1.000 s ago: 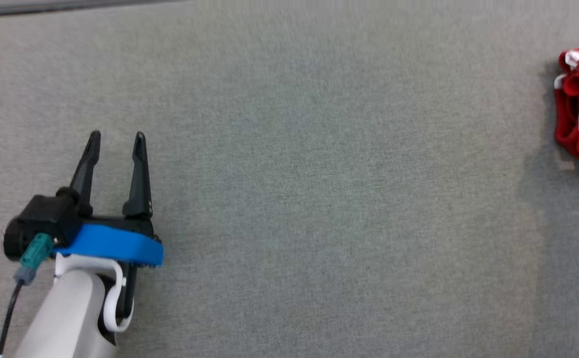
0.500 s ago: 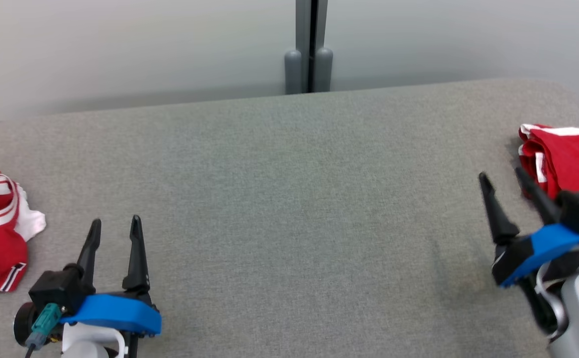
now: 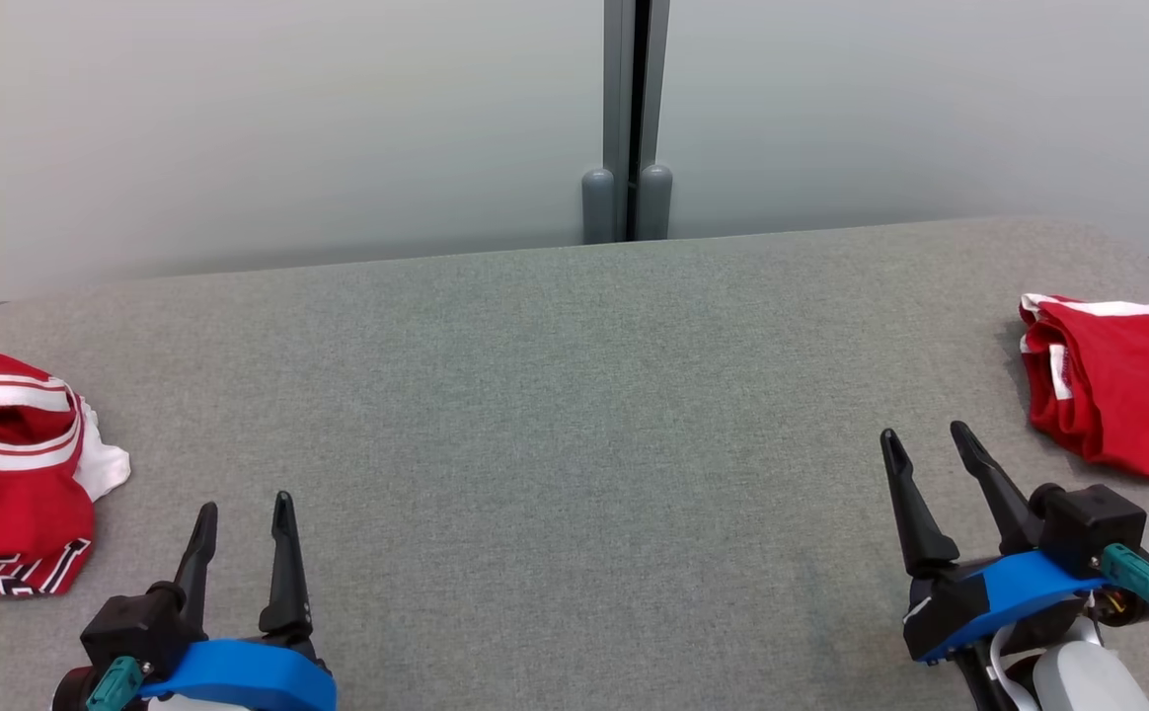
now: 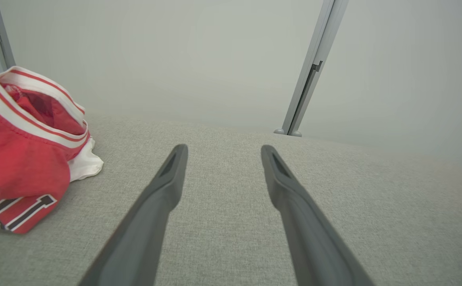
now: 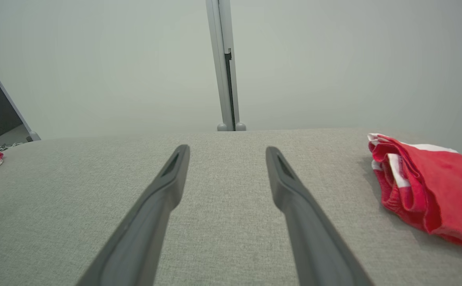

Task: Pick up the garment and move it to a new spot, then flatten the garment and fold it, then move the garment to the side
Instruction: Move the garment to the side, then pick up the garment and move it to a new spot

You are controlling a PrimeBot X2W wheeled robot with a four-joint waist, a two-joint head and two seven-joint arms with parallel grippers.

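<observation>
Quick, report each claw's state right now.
Left claw: open, holding nothing.
Right claw: open, holding nothing.

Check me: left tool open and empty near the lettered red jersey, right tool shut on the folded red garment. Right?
Not quite. The right tool is open too, clear of the folded red garment beside it; the right wrist view shows this. The left tool is open and empty near the lettered red jersey.
</observation>
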